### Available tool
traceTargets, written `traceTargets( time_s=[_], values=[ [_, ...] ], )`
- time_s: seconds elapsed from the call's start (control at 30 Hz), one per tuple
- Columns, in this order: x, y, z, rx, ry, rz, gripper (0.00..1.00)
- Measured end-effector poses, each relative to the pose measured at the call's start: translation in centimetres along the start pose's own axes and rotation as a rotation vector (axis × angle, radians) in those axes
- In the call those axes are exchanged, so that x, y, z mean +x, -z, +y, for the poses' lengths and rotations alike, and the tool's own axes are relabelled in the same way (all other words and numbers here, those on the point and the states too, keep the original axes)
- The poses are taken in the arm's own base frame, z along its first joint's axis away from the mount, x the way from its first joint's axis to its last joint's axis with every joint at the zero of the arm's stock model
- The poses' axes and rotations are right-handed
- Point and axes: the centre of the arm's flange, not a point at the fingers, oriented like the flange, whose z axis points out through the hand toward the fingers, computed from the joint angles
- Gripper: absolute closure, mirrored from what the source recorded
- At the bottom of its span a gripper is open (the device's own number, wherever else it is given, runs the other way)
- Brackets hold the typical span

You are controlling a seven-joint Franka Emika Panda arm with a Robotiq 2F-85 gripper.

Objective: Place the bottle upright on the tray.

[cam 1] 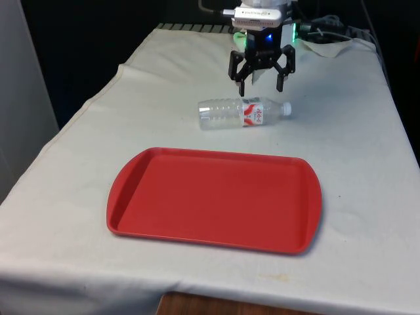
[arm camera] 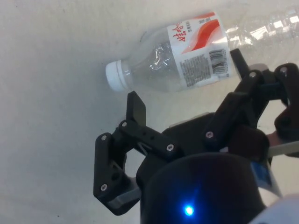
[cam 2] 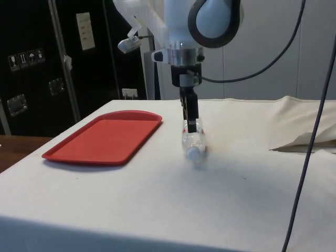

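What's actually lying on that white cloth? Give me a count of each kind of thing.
Clear plastic bottle, lying on its side on the cloth: 1
Red tray, nothing on it: 1
Total: 2
The open gripper hangs over the bottle, holding nothing.

The bottle (cam 1: 241,112) is clear with a white cap and a red-and-white label — the tray (cam 1: 213,197) plain red, the cloth (cam 1: 354,131) white.

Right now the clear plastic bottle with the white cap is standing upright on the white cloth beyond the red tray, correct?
Not quite: the clear plastic bottle lies on its side, as the front view shows. It is on the white cloth beyond the red tray.
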Motion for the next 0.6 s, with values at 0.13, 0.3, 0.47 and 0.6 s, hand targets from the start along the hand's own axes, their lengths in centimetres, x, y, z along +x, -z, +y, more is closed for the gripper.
traceTargets(
  time_s=[0.13,0.3,0.47,0.6],
  values=[
    [0.0,0.0,0.0,0.0,0.001,0.0,0.0],
    [0.0,0.0,0.0,0.0,0.003,0.0,0.0],
    [0.0,0.0,0.0,0.0,0.02,0.0,0.0],
    [0.01,0.01,0.0,0.0,0.045,0.001,0.0]
  ],
)
